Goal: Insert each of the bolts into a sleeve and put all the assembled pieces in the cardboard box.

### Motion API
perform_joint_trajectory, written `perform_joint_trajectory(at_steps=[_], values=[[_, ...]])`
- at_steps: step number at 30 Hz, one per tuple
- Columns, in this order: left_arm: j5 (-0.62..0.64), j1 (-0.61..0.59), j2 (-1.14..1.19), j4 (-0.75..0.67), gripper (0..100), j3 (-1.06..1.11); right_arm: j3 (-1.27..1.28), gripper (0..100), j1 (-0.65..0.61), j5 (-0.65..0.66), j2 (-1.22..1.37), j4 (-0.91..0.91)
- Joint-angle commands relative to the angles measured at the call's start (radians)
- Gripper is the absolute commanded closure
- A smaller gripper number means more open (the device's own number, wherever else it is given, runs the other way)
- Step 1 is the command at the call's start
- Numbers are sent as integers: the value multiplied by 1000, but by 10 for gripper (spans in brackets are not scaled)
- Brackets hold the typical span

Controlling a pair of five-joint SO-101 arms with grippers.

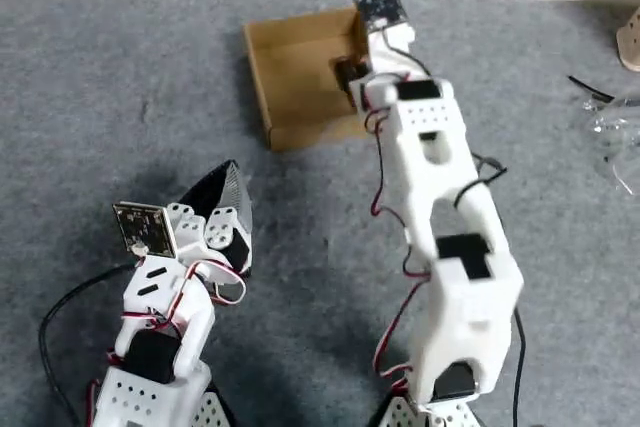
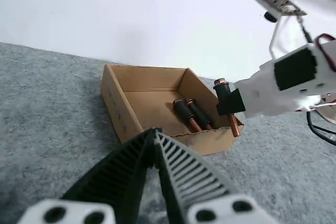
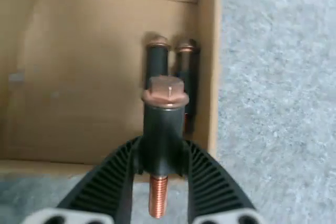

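Note:
My right gripper (image 3: 160, 163) is shut on an assembled piece (image 3: 163, 124), a copper bolt in a black sleeve, held upright over the near right corner of the cardboard box (image 3: 68, 103). The left wrist view shows that piece (image 2: 229, 107) hanging above the box (image 2: 122, 109) rim. Two more assembled pieces (image 3: 170, 74) lie side by side inside the box against its right wall, also seen as a pair (image 2: 191, 115) from the left arm. In the high view the right arm (image 1: 425, 162) stretches to the box (image 1: 290, 72). My left gripper (image 2: 155, 139) is shut, empty, near the table's front left (image 1: 225, 202).
Grey carpet covers the table. Clear plastic bits and wires (image 1: 610, 117) lie at the far right edge. A white wall stands behind the box.

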Motion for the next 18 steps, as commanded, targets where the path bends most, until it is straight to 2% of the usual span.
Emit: perform_joint_trajectory(at_steps=[1,11,18], values=[[-8,4,-13,-23,993,22,-252,995,16,11,65,74],[-8,4,-13,-23,993,22,-653,995,-4,9,274,266],[-8,4,-13,-25,992,22,-819,995,-38,9,346,348]])
